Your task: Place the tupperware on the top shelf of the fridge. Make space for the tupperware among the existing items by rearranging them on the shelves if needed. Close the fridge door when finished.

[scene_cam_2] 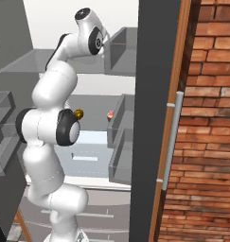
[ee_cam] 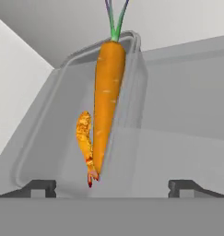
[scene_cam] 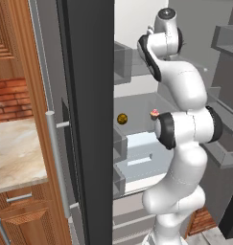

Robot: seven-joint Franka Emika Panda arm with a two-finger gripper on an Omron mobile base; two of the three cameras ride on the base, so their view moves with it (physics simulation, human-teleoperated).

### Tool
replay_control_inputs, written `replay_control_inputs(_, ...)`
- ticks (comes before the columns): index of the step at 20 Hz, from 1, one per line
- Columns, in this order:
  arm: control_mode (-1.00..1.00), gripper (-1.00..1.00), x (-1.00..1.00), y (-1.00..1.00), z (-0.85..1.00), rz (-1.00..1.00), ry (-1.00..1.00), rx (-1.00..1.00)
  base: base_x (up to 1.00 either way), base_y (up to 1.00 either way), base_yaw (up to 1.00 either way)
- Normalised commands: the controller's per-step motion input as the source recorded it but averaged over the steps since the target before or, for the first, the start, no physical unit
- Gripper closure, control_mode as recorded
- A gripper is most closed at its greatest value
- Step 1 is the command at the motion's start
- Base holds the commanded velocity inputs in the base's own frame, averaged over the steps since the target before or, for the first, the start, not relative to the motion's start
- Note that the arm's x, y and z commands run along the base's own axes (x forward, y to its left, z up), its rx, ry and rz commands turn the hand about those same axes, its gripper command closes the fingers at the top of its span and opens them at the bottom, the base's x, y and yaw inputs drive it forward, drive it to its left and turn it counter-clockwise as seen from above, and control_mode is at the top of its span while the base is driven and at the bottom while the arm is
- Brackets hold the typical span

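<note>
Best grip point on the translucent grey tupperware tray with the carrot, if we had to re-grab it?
Take the translucent grey tupperware tray by its near short rim, coming along the hand's present line. The open gripper already faces that end, the rim is thin, and the carrot lies lengthwise clear of it.

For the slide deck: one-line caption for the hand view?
Open gripper behind the translucent tupperware holding a carrot in the fridge.
</note>
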Motion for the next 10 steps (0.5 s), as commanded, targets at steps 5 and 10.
replay_control_inputs(5, -1.00, -1.00, -0.83, 0.39, -0.24, 0.01, -0.22, -0.12, 0.00, 0.00, 0.00)
replay_control_inputs(10, -1.00, -1.00, -0.98, 0.28, 0.09, 0.08, -0.08, -0.08, 0.00, 0.00, 0.00)
